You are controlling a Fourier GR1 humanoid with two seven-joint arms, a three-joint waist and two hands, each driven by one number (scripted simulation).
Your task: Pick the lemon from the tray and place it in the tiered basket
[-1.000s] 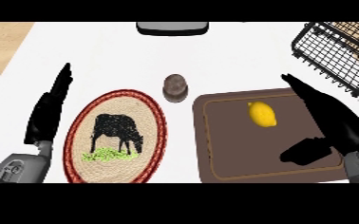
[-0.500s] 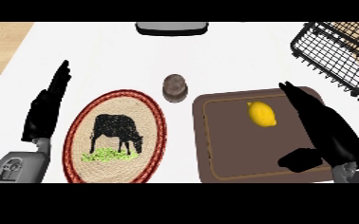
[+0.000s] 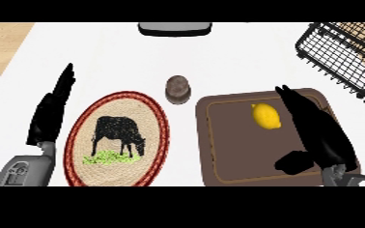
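Lemon point(image 3: 266, 115) on tray point(image 3: 228, 164), long axis pointing away; right hand point(image 3: 318, 134) fingers straight beside it, left hand point(image 3: 51, 108) relaxed

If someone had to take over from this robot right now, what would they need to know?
Right hand: open, fingers straight, over the brown tray, beside the lemon, holding nothing.
Left hand: open, resting at the view's left beside the cow plate.
Lemon: lying on the tray, not picked up.
Tiered basket: at the upper right.
Done: nothing.
Left: grasp the lemon, lift it, place it in the basket.
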